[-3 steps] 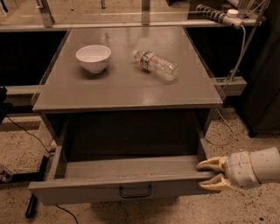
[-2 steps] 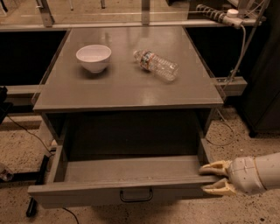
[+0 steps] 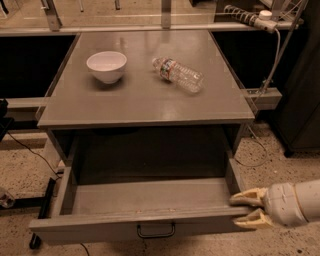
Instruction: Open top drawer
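Nearest, along the bottom of the frame: top drawer (image 3: 100, 231), grey, pulled well out of its cabinet (image 3: 145, 107). Flat front panel, with a small black loop handle (image 3: 156, 230) at its centre. The shallow grey inside lies open to view, with a few small specks near the front edge.

Lower right: gripper (image 3: 235, 212), cream-coloured, reaching in from the right edge of the frame. Its two fingers (image 3: 247, 195) are spread apart, one above the other, at the drawer's front right corner. They touch the drawer.

Ground: speckled floor (image 3: 282, 165), either side of the cabinet.

Middle of the frame: flat grey cabinet top, with a dark hollow beneath it behind the drawer.

Upper left of the top: white bowl (image 3: 106, 66), upright.

Upper centre, right of the bowl and apart from it: clear plastic bottle (image 3: 178, 75), lying on its side.

Upper right corner, farthest: power strip (image 3: 247, 15), with a cord hanging from it.
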